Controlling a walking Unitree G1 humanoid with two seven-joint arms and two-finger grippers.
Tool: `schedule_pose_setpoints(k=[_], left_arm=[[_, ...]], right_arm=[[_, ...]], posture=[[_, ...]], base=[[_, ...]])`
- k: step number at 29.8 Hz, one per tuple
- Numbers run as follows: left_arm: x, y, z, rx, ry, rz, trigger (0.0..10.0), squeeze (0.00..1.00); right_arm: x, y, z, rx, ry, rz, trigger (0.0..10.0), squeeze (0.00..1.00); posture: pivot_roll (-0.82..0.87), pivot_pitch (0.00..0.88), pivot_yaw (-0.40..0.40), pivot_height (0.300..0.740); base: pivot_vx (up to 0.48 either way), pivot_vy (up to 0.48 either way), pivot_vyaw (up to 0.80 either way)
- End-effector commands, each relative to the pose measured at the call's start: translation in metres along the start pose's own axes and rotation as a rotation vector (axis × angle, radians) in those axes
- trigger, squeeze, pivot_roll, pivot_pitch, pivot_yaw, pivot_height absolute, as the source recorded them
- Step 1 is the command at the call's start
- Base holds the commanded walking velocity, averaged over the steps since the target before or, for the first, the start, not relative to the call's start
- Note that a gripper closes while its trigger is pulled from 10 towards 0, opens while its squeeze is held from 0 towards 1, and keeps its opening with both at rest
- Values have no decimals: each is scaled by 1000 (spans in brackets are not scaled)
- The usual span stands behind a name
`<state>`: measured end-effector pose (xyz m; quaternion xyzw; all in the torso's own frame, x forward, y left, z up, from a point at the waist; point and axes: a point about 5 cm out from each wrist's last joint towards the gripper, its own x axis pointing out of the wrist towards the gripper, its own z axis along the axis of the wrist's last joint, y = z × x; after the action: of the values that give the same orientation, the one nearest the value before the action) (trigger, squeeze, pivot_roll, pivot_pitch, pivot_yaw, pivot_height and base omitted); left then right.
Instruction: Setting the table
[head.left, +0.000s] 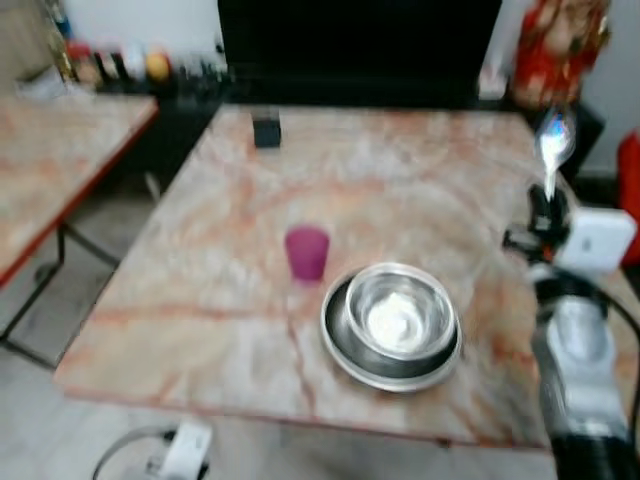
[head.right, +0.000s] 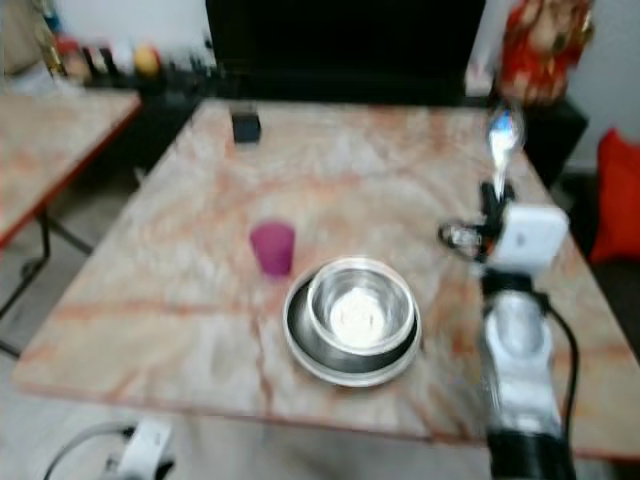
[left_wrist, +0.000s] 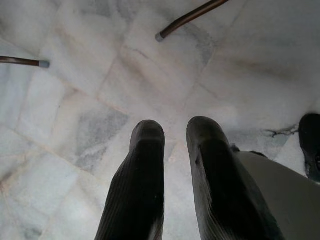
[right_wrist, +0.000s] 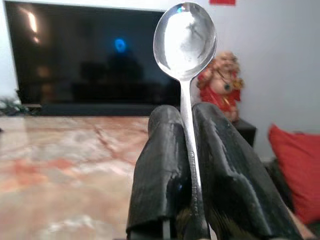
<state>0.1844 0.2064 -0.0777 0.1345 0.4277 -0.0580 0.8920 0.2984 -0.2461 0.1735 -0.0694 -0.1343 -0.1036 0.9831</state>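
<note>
A steel bowl (head.left: 398, 312) rests in a steel plate (head.left: 340, 340) near the front edge of the marble table (head.left: 400, 190). A magenta cup (head.left: 306, 252) stands just left of them. My right gripper (head.left: 548, 200) is raised over the table's right side, to the right of the bowl, and is shut on a metal spoon (right_wrist: 185, 40) that points upward, bowl end up. The spoon's handle is pinched between the black fingers (right_wrist: 160, 165). My left gripper (left_wrist: 175, 135) hangs low over the marble floor, fingers close together with nothing between them.
A small black box (head.left: 266, 129) sits at the table's far left. A second marble table (head.left: 60, 150) stands to the left. A dark TV (head.left: 360, 40) and a red figurine (head.left: 558, 45) are behind. The white camera mount of my left gripper hangs over the floor.
</note>
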Motion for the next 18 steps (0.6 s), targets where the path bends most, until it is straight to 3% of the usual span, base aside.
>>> schedule_pose_setpoints(k=[1, 4, 5, 9, 18], left_arm=[[-1, 6, -4, 16, 17, 7, 10000, 0], [-1, 6, -3, 16, 15, 6, 10000, 0], [-1, 5, -3, 16, 13, 4, 10000, 0], [-1, 5, -2, 16, 11, 3, 10000, 0], [0, 5, 0, 14, 9, 3, 10000, 0]], right_arm=[[-1, 4, 6, 3, 46, -3, 10000, 0], [-3, 4, 1, 25, 95, -11, 10000, 0], [-6, 4, -6, 39, 173, -21, 10000, 0], [-12, 6, -18, 79, 316, -15, 10000, 0], [-19, 3, -32, 75, 448, -22, 10000, 0]], posture=[[-27, 0, -5, 740], [-27, 0, -5, 740], [-26, 0, -5, 740], [-25, 0, -6, 740], [-24, 0, -11, 740]], base=[[0, 0, 0], [0, 0, 0], [0, 0, 0], [0, 0, 0], [0, 0, 0]])
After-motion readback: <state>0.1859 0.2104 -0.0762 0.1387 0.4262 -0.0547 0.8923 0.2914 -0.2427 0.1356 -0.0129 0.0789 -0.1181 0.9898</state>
